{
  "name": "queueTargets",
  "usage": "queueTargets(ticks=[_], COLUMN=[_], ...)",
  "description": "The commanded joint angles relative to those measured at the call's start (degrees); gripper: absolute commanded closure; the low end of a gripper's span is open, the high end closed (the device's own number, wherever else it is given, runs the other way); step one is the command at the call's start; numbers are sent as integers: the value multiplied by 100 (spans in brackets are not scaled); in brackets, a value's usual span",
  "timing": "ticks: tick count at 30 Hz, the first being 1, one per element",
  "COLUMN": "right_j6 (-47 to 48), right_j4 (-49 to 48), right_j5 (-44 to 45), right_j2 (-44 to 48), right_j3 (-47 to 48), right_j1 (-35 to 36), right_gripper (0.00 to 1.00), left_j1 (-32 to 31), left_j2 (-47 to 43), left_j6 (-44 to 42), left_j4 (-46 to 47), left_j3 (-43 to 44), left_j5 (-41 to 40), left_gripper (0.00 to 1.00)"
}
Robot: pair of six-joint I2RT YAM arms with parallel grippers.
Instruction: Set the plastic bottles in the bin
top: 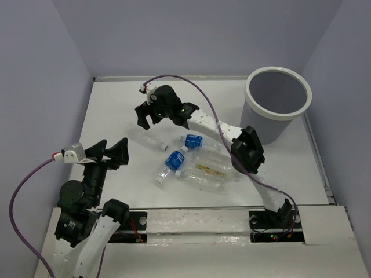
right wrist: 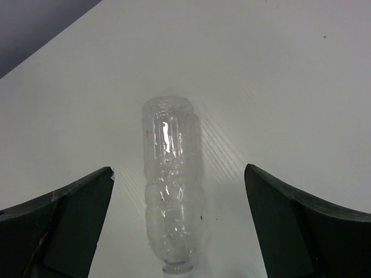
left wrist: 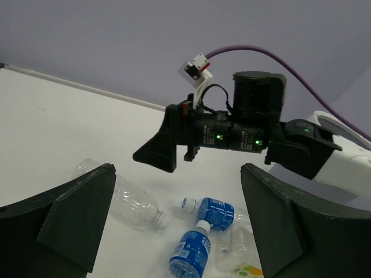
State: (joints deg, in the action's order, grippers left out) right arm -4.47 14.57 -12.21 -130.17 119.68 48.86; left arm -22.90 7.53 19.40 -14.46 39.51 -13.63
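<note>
Two robot arms work over a white desk [top: 116, 104] where the plastic bottles lie scattered on their sides. We find the grey bin [top: 272, 126] with its wide white rim standing upright at the far right corner, well apart from all of them.

The right arm stretches from its base across the cluster to the far middle of the desk. The right gripper [top: 149, 120] hovers there over a clear, unlabelled bottle [top: 145, 138]. From the right wrist we look straight down on that bottle [right wrist: 172, 197]. It lies flat on the desk with its neck toward the camera. The two dark fingers [right wrist: 64, 220] stand wide apart on either side of it and touch nothing.

Near the middle of the desk we count two small bottles with blue labels. One [top: 193, 141] lies just beside the clear bottle's neck, and the other [top: 171, 164] is a little nearer the arms. Against them rests a larger bottle with a pale yellowish label [top: 211, 168], partly hidden under the right arm.

The left gripper [top: 111, 152] hangs raised at the near left, facing the bottles. Its fingers [left wrist: 75, 214] are spread wide and empty. Between them, from the left wrist, we see the right gripper across the desk. The clear bottle and both blue-labelled ones lie below it. A purple cable [top: 185, 81] loops above the right gripper.
</note>
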Motion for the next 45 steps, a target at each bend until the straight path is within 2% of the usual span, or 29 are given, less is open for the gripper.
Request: queueTargets(ticks=[1,2,5,10,14,18,20,21,22,28,33,35,37,40,43,45], right_j6=[428,630,965,1062,1027,922,834,781,781,860,878,852,747,614,553,509], right_j4=[344,510,556,538,503,372,284,136,64,-68,-94,-173,-409,-1130,-1578,-1860], right_j5=[411,577,842,931,668,632,658,676,684,685,614,632,571,605,745,869], right_j2=[-631,-989,-1422,-1634,-1748,-1950,-2065,-2083,-2109,-2258,-2302,-2294,-2128,-1759,-1565,-1459], right_j3=[1090,1589,2041,2104,1989,1989,2033,2042,2042,2156,2104,2060,1824,1437,1689,1813], right_j1=[386,440,615,669,669,721,721,721,721,721,721,721,721,721,721,721], right_gripper=[0,0,0,0,0,7,16,24,25,25,20,25,38,50,60,62], left_j1=[-110,-127,-136,-128,-127,-110,-101,-92,-92,-83,-66,-57,-66,-57,-31,-13], left_j2=[11,29,56,64,91,108,117,135,135,143,144,144,161,196,231,258], left_j6=[20,20,20,11,11,3,-6,-6,2,-6,-6,-6,-15,-24,-24,-24], left_j4=[92,84,101,127,162,180,180,180,180,189,198,206,207,215,224,233], left_j3=[224,224,224,215,207,198,189,189,189,180,172,180,180,171,180,171], left_j5=[-166,-175,-158,-167,-149,-131,-114,-114,-105,-87,-61,-52,-52,-61,-52,-44], left_gripper=[1,1,1,1,1,1,1,1,1,1,1,1,1,1,1,1])
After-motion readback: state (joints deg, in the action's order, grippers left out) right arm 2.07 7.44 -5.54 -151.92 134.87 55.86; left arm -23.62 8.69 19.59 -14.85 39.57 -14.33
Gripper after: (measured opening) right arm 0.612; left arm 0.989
